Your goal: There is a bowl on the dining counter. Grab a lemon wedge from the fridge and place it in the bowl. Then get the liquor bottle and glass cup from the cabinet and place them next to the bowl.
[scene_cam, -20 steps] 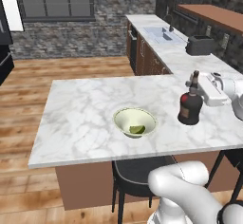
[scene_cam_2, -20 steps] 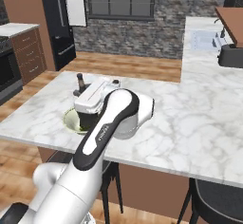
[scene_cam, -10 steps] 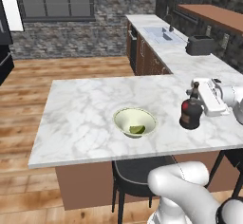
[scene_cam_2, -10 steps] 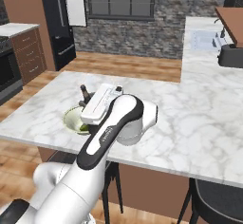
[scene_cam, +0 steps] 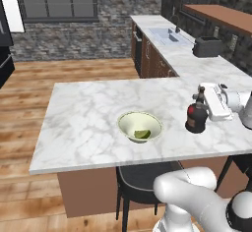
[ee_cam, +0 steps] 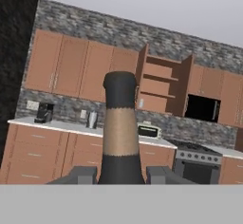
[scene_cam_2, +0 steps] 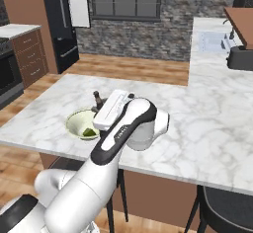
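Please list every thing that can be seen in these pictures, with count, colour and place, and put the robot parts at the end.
dining counter: one, white veined marble, centre.
bowl: one, pale cream-green, on the dining counter.
lemon wedge: one, yellow-green, inside the bowl.
liquor bottle: one, nearly black, held above the dining counter, to the right of the bowl in the left base view.
toaster: one, dark, on the far worktop.
sink: one, in the far worktop.
fridge: one, black, far left.
cabinets: several, brown, one with doors open.
stools: two, dark, under the counter.
gripper: one, white, closed on the bottle's neck.

liquor bottle (scene_cam: 197, 118) lowered towards dining counter (scene_cam: 88, 118), gripper (scene_cam: 203, 101) swung sideways
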Controlling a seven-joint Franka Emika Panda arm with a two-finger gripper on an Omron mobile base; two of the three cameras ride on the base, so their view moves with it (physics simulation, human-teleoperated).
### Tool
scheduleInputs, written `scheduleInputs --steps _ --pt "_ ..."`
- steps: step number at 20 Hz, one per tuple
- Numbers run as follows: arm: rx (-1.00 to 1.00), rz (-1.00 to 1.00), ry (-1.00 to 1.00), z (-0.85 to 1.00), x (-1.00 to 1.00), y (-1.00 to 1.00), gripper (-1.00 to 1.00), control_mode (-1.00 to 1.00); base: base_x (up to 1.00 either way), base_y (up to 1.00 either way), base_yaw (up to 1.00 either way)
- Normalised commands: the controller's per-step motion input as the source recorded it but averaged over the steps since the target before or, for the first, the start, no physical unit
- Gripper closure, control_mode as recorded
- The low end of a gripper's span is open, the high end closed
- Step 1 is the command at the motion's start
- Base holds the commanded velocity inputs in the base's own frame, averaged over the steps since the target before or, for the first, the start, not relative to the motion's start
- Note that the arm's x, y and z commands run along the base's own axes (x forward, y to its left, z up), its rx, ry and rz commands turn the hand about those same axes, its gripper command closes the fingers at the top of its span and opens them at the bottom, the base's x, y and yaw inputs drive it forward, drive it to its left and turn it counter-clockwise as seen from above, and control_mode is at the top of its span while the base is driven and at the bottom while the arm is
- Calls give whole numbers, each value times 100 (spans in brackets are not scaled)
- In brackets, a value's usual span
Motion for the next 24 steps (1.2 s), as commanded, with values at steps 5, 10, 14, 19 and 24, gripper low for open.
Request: scheduleInputs --steps 5,10,14,19,24 --pt "0 0 0 -27 51 -11 100 -100 0 0 0" --pt "0 0 0 -41 40 -6 100 -100 0 0 0" --pt "0 0 0 -42 37 -6 100 -100 0 0 0" --pt "1 0 0 -37 42 -3 100 -100 0 0 0" --pt "3 0 0 -30 41 -2 100 -100 0 0 0"
